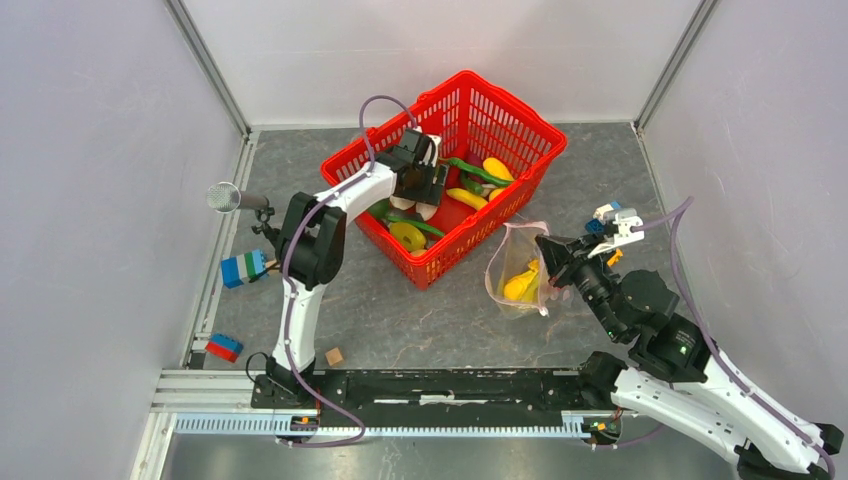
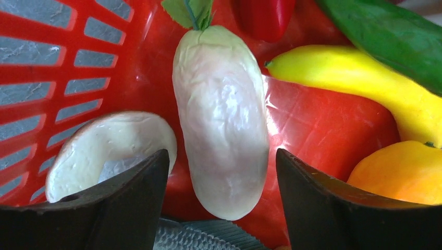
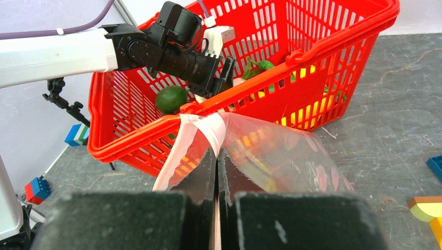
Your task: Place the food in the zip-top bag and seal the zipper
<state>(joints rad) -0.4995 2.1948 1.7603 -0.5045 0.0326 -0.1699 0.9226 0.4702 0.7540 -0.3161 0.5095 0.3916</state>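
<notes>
**Top view.** A red basket point(image 1: 520, 108) stands at the middle of the counter point(image 1: 400, 320), toward its far edge, and holds most of the food point(image 1: 497, 167). The left end effector point(image 1: 425, 185) reaches down into the basket. The bag point(image 1: 505, 245) hangs from the right end effector just off the basket's near-right side, with a yellow piece point(image 1: 520, 285) inside. The right end effector point(image 1: 548, 250) is at the bag's right edge. Bricks point(image 1: 225, 347) lie by the left edge and a wooden cube point(image 1: 334, 356) lies near the near edge.

**Left wrist view.** The left end effector point(image 2: 221, 156) is wide, with a finger on each side of a white vegetable point(image 2: 221, 120) and a gap showing on both sides. A white curved piece point(image 2: 109, 146) lies to its left. Yellow point(image 2: 354, 78), orange point(image 2: 401, 172), red point(image 2: 266, 15) and green point(image 2: 391, 36) pieces lie to its right and beyond it.

**Right wrist view.** The right end effector point(image 3: 216, 166) is pressed closed on the mouth edge of the bag point(image 3: 281, 151). The pale zipper point(image 3: 180, 151) runs up from the grip. The basket point(image 3: 323, 41) stands just behind, with the left end effector point(image 3: 219, 78) inside it near a green fruit point(image 3: 171, 99).
</notes>
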